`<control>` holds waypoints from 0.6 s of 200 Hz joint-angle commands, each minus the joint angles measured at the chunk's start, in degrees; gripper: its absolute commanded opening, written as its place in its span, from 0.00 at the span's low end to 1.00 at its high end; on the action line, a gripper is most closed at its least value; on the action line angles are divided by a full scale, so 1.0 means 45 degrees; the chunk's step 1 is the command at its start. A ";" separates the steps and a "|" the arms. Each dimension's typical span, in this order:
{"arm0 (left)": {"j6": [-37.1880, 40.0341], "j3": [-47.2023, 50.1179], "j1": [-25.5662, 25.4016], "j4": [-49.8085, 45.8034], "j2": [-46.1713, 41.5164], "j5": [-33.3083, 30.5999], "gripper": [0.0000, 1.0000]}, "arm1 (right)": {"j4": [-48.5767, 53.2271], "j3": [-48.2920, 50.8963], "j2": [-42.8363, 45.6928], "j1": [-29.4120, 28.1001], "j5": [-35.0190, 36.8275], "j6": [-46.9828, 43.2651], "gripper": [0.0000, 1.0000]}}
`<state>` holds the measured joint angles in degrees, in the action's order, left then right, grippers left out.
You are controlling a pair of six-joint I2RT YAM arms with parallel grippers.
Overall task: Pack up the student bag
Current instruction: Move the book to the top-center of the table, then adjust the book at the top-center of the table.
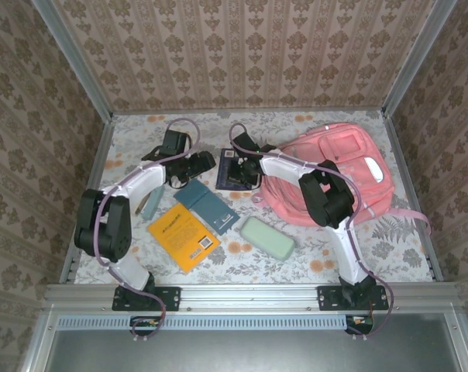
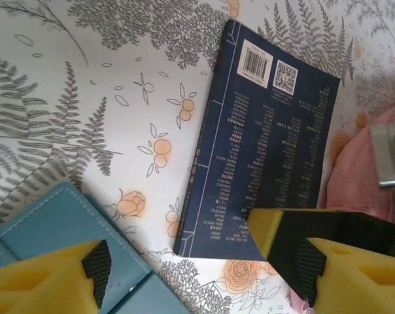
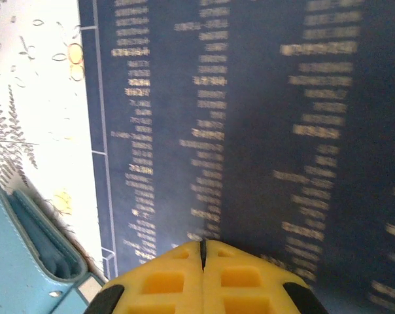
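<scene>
Nearest, an orange book and a green case lie in front of the navy book, with a blue folder between them and it. The left end effector hangs at the navy book's corner, fingers apart. The right end effector is above its cover, fingers together; the print is blurred. The student bag lies just right of the navy book, partly hidden by the right arm.

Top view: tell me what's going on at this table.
Two robot arms are packing the pink student bag, and both are at the dark blue book lying flat beside it. The right gripper is shut, its tip over the book's cover. The left gripper is open, one finger over the book's corner and the other over a teal notebook. Neither holds anything. An orange book and a pale green case lie on the table, outside the bag.
</scene>
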<state>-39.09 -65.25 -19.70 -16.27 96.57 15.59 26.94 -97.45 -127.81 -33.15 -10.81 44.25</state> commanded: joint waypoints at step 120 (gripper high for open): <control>0.1428 -0.2308 0.0238 0.0595 0.4056 0.2256 0.61 | 0.1948 -0.0682 -0.0327 0.1311 0.2269 -0.1301 0.40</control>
<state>-35.16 -72.86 -18.98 -12.62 113.32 24.01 31.70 -98.98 -125.49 -27.46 -3.05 37.87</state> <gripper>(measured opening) 0.613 0.398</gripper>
